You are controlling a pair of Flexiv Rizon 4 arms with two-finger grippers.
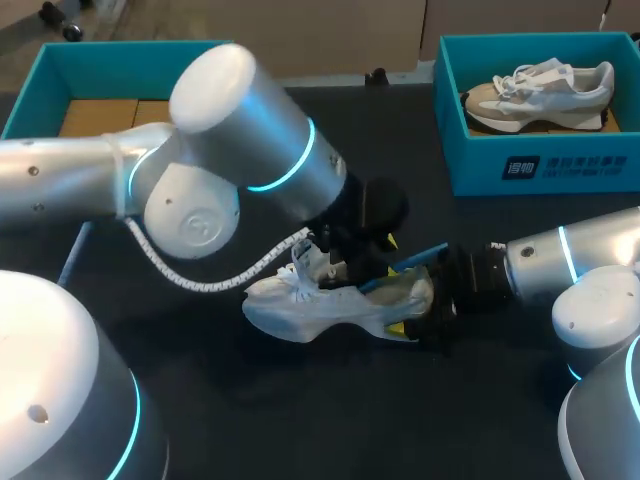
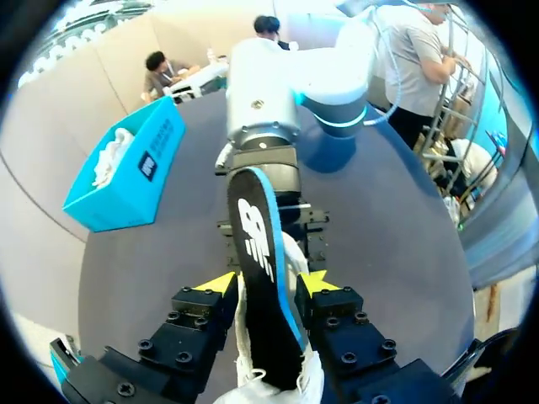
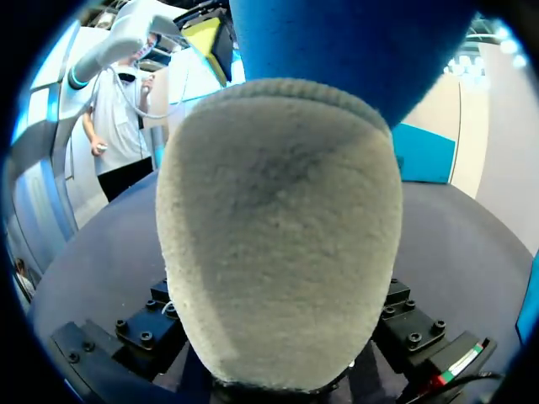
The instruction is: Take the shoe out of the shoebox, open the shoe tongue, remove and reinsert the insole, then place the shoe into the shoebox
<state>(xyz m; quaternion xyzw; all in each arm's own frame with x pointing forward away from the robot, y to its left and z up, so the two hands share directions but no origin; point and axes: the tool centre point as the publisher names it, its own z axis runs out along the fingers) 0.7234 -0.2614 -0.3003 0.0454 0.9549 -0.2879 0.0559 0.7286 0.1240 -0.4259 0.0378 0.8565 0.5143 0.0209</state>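
white shoe (image 1: 320,305) mid-table between both arms, heel pinched in right gripper (image 1: 415,305), black blue-edged insole (image 2: 261,278) sticking out of shoe, pinched between yellow tips of left gripper (image 2: 268,282), open teal shoebox (image 1: 40,80) well apart at back left.

From where I'm sitting I can see the table (image 1: 300,420): dark matte top, running charcoal out toward 6 o'clock, under soft, even light.

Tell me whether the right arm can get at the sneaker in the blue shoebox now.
Probably not: the right gripper is shut on the white shoe, though the shoebox stands open.
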